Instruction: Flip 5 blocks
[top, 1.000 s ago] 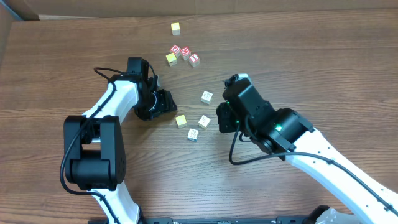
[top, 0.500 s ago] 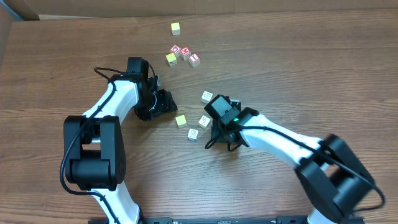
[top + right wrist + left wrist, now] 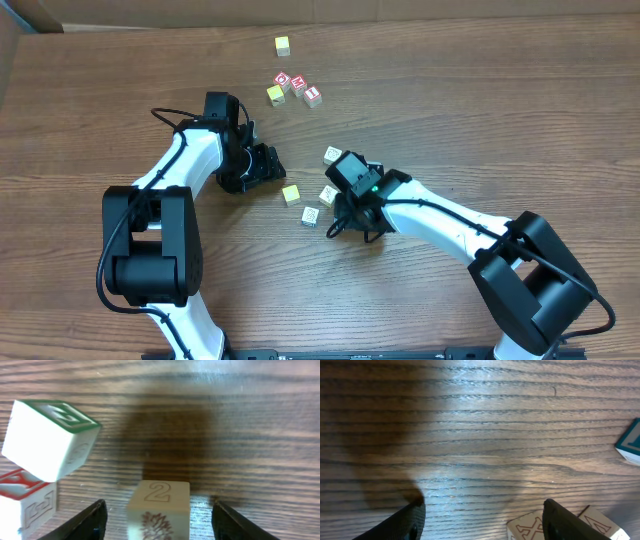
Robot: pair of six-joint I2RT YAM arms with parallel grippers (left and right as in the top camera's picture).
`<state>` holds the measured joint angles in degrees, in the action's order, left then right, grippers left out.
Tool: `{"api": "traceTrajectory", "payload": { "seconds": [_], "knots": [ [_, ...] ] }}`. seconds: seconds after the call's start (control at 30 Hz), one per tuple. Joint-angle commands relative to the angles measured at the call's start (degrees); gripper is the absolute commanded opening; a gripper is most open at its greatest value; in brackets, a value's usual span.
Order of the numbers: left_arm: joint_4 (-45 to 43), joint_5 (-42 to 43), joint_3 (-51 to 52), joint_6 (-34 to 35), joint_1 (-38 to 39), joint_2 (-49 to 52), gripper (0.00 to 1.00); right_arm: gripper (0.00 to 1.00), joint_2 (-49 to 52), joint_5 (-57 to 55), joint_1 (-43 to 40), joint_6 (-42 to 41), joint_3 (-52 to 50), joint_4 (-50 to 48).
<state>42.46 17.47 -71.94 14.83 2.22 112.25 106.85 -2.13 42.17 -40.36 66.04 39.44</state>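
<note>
My right gripper (image 3: 161,521) has swung down over the blocks (image 3: 310,216) clustered on the table (image 3: 500,100) and now stands spread wide astride the cube marked 2 (image 3: 159,497), apparently to tip it, while the left gripper (image 3: 480,520) idles open, empty, nearby.

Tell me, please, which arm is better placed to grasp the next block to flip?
Right, probably. The right gripper is open with the block marked 2 centred between its fingers. The left gripper is open over bare table; its nearest block sits off-centre.
</note>
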Motion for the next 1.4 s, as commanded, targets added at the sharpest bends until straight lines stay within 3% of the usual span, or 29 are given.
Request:
{"api": "traceTrajectory", "payload": {
  "seconds": [0.0,0.2,0.43,0.5,0.63,0.7,0.83,0.9,1.13,1.37],
  "knots": [
    [0.44,-4.2,0.55,-0.72,-0.31,0.9,0.68,0.69,0.11,-1.4,-1.22,3.37,7.43,2.27],
    [0.59,-4.15,0.55,-0.72,-0.31,0.9,0.68,0.68,0.11,-0.9,-1.53,4.39,14.32,5.55],
    [0.63,-4.15,0.55,-0.72,-0.31,0.9,0.69,0.68,0.13,-0.13,-0.31,4.31,12.57,7.04],
    [0.61,-4.15,0.55,-0.7,-0.31,0.9,0.68,0.61,0.13,-0.04,0.13,3.63,11.37,6.62],
    [0.63,-4.15,0.55,-0.7,-0.31,0.9,0.67,0.31,0.13,0.57,2.03,1.31,9.29,5.68],
    [0.59,-4.17,0.55,-0.7,-0.31,0.9,0.57,0.24,0.15,0.52,3.19,1.33,8.52,4.02],
    [0.13,-4.2,0.55,-0.68,-0.33,0.9,0.22,0.19,0.17,0.55,5.44,1.27,7.15,0.96],
    [-0.48,-4.2,0.55,-0.68,-0.33,0.9,0.11,0.17,0.28,0.55,6.67,-0.66,6.54,0.79],
    [-2.73,-4.17,0.55,0.66,-0.33,0.9,0.18,0.16,2.56,1.16,12.26,-6.38,3.32,-4.44],
    [-2.08,-4.15,0.55,0.83,-0.31,0.9,0.22,0.15,7.13,-4.0,13.66,-6.03,2.54,-10.23]
  ]
}}
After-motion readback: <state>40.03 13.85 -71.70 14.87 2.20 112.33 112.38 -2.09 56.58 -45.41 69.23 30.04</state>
